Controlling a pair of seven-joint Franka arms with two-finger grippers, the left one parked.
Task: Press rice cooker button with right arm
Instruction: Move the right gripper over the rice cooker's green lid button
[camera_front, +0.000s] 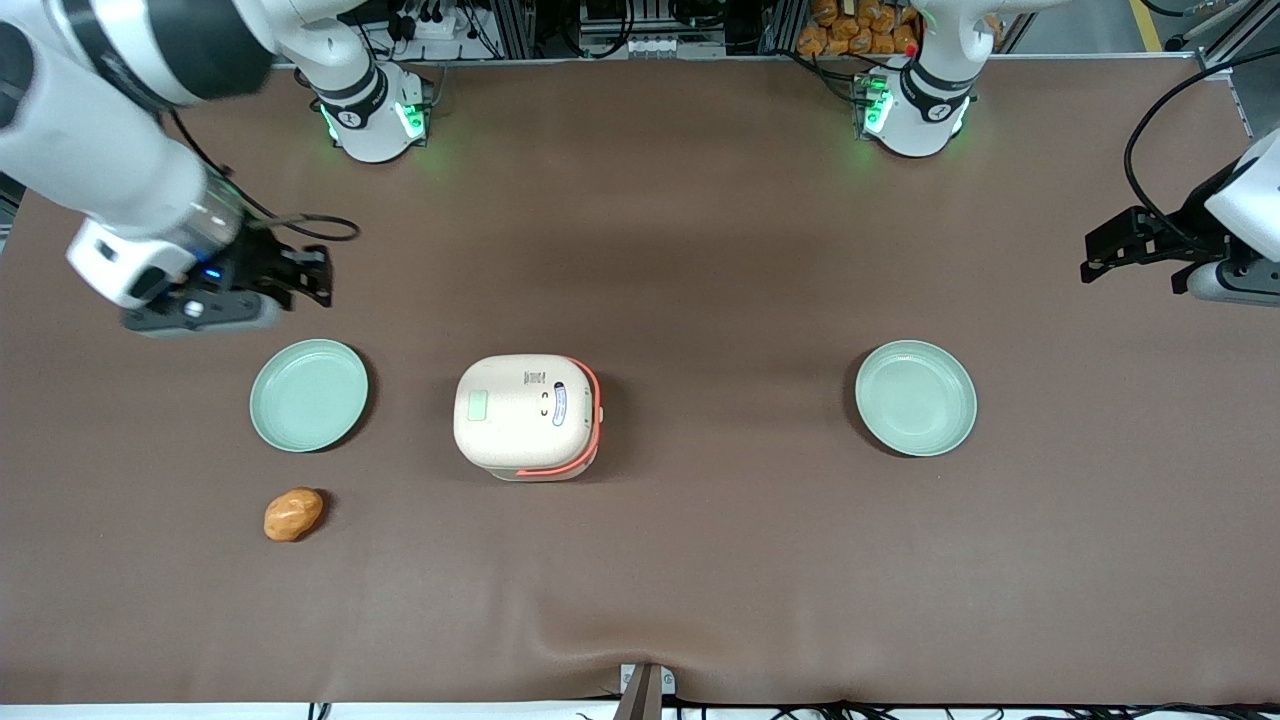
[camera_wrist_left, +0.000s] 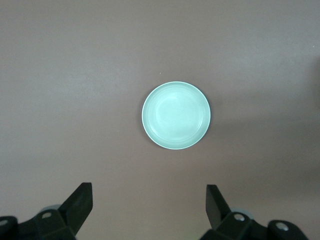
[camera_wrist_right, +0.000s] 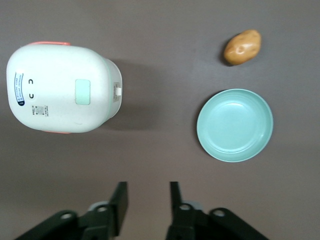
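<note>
The rice cooker stands mid-table, with a cream lid, an orange-red band on one side and a mint-green square button on top. It also shows in the right wrist view, with its button. The right arm's gripper hovers above the table toward the working arm's end, well away from the cooker and farther from the front camera than the nearby plate. In the right wrist view the gripper is open and empty, its fingers apart over bare table.
A mint-green plate lies on the gripper's side of the cooker. A brown potato lies nearer the front camera than that plate. A second plate lies toward the parked arm's end.
</note>
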